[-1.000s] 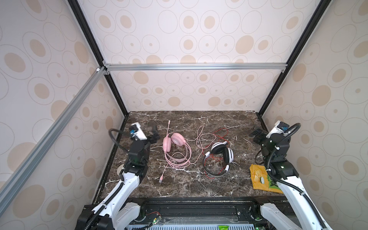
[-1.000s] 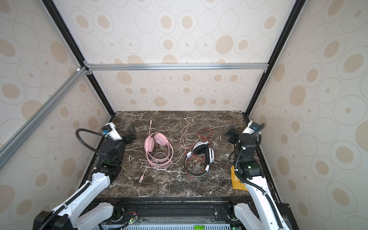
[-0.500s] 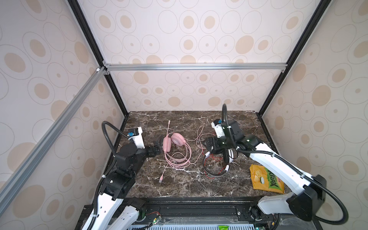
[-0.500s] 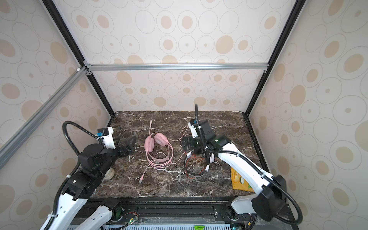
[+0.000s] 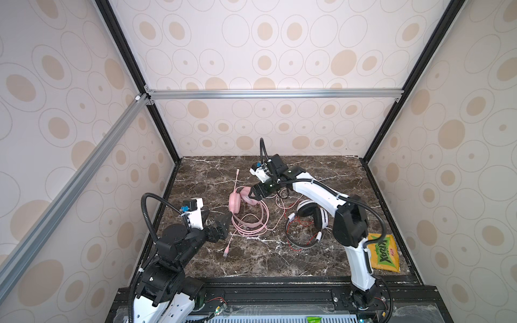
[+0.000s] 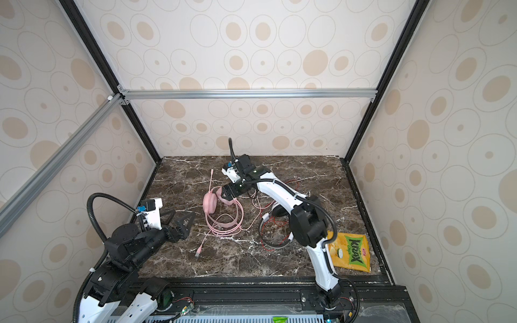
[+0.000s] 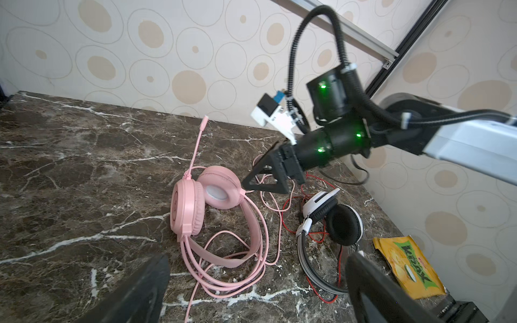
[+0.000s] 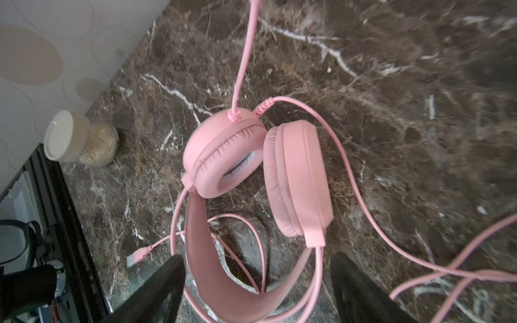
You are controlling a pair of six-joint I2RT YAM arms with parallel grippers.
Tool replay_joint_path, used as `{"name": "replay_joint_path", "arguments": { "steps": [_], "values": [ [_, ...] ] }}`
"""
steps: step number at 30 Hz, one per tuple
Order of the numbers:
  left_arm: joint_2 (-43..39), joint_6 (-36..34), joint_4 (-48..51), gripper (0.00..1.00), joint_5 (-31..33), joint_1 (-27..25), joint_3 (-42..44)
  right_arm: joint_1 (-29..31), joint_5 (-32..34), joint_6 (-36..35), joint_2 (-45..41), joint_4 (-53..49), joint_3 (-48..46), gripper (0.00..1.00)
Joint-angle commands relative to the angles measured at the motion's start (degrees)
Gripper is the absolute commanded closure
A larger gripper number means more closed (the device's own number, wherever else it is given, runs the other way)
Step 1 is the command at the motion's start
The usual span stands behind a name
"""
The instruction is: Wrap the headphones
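Right hand (image 8: 258, 258): jaws apart, nothing between the pads. It hangs low over the pink headset (image 8: 296, 179), its fingers above the right ear cup. It is not touching the headband.

Left hand (image 5: 218, 216): fully spread and empty, just left of the pink headset, pointing at it.

Pink headset (image 5: 246, 207): left of the counter's middle, ear cups toward the back edge and the headband loop toward the front. The pink cable (image 5: 251, 228) lies in loose coils through the band. Its plug (image 5: 226, 253) lies free, nearer the front edge.

White-and-black headset (image 5: 310, 218): just right of the pink one. Its red cable (image 5: 302, 223) is strewn under and behind it, and it crosses the pink cable toward the back.

Others: a snack bag (image 5: 384, 254) at the front right corner of the counter (image 5: 209, 173), and a jar (image 8: 81, 139) at the left edge.

Judged step: secure the pink headset before winding.
- Lower squarely onto the headband and close on the band alone. The cable loops run close beside it and should stay out of the pinch.
- The left hand is best placed to take the cable near the plug end.
- Lift slowly. Where the pink and red cables cross, a pull may drag the other headset.
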State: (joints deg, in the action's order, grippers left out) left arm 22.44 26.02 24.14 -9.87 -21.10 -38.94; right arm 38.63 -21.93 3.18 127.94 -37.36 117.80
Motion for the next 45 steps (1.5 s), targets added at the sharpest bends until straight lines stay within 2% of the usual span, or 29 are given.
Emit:
{"name": "replay_joint_path", "arguments": {
  "steps": [1,5,8,12,20,23,25,27,31,36,42,45],
  "values": [
    [-1.3,-0.9,-2.3,0.02,-1.0,-0.2,-0.3,1.0,-0.7,-2.4,7.0,-6.2,11.0,0.17],
    [-1.3,-0.3,-2.3,0.02,0.7,-0.1,0.0,2.6,4.8,-3.0,13.3,-7.7,18.7,0.17],
    [-1.6,-0.3,-2.1,0.02,1.1,0.0,-0.1,3.0,8.6,-3.0,14.0,-6.1,18.1,0.18],
    [-2.0,-0.4,-2.6,0.02,1.4,-0.1,0.4,3.0,13.7,-2.6,12.7,-4.3,14.5,0.24],
    [-0.8,1.0,-1.7,0.02,4.8,-0.1,0.4,3.0,20.3,0.7,8.0,-2.4,8.6,0.51],
    [0.0,2.1,0.3,0.02,8.7,-0.3,-0.6,3.1,21.3,4.6,3.9,-1.6,6.3,0.66],
    [0.2,6.1,2.8,0.02,11.7,-0.6,-1.6,3.3,21.8,8.4,-1.0,0.9,1.9,0.72],
    [0.5,10.2,1.6,0.02,7.3,-0.7,-0.8,3.9,23.9,11.9,-6.2,4.4,-3.3,0.72],
    [5.7,18.2,1.5,0.02,-1.2,-0.7,-3.3,7.0,34.4,17.9,-16.6,10.4,-13.3,0.7],
    [12.7,24.3,11.4,0.02,0.3,-0.7,-12.4,13.1,50.6,19.9,-25.6,19.0,-24.3,0.69],
    [17.8,37.6,12.9,0.02,-7.8,-1.4,-15.9,19.0,67.6,24.6,-29.4,16.4,-25.9,0.72],
    [19.1,41.4,15.0,0.02,-7.5,-2.1,-17.2,20.7,72.4,23.4,-30.5,15.6,-25.6,0.72]
  ]
}}
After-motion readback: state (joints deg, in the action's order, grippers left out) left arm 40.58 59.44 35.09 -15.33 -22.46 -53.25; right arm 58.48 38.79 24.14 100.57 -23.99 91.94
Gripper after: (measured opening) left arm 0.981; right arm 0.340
